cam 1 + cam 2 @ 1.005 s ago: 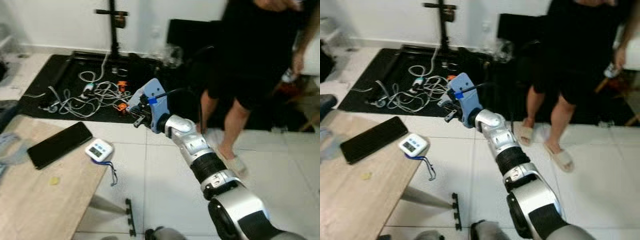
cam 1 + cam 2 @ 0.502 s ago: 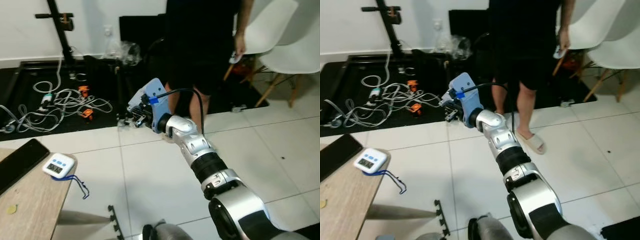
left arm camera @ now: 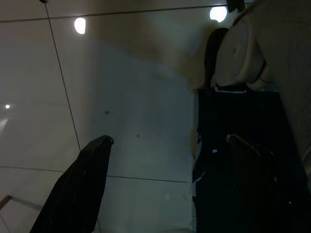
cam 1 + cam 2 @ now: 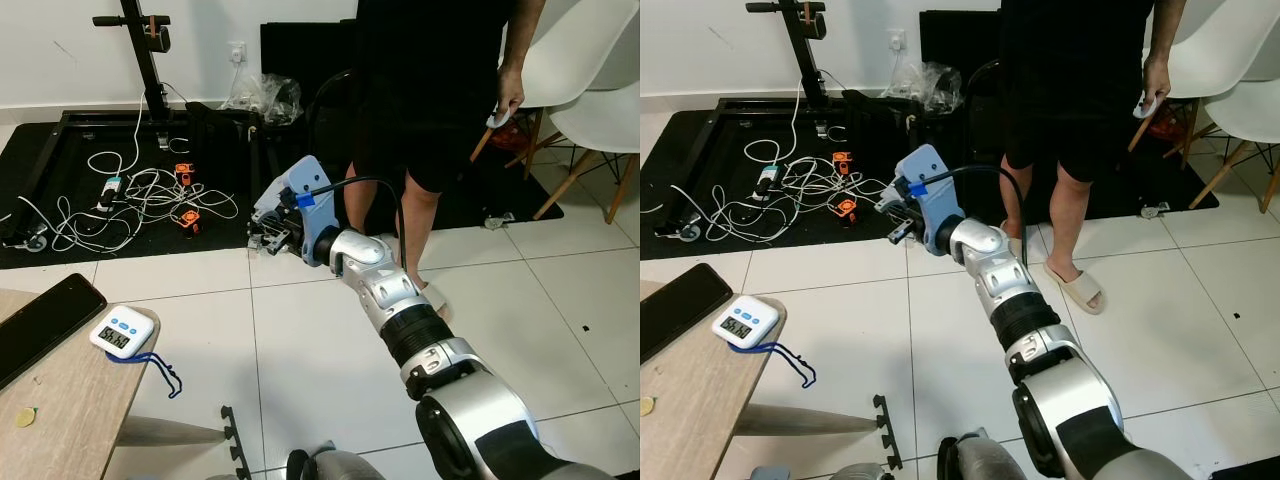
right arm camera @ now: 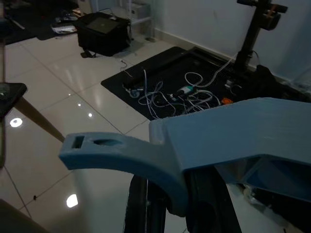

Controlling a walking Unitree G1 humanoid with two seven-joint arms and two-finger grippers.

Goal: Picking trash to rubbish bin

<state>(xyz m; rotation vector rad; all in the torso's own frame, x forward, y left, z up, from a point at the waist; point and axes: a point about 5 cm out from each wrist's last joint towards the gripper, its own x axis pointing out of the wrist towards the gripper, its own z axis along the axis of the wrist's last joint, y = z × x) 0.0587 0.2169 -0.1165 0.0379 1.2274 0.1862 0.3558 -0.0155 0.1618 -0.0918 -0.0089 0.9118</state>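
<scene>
Room: white tiled floor [image 4: 300,360], a black mat [image 4: 70,200] strewn with white cables [image 4: 150,195] and orange connectors, a black stand [image 4: 150,60] by the wall, white chairs [image 4: 590,90] on the right.
Tabletop: a wooden tabletop [image 4: 50,420] at lower left carries a black phone [image 4: 40,325], a small white timer [image 4: 122,332] with a blue cord, and a small yellowish scrap [image 4: 24,417].
Person: stands in black clothes and sandals [image 4: 1080,290] just beyond the raised arm.
Right gripper [image 4: 272,235]: held out forward over the floor, near the mat's edge; a blue dustpan-like scoop [image 5: 194,145] sits over its fingers, so whether they are apart or together cannot be told.
Left gripper [image 3: 160,165]: hangs low over the tiles, fingers [image 3: 82,184] apart, holding nothing.
Trash: the only likely piece is the yellowish scrap, well apart from the right gripper, back and to the robot's left.
Nearer arm: judged the left.
Bin: none can be made out.
</scene>
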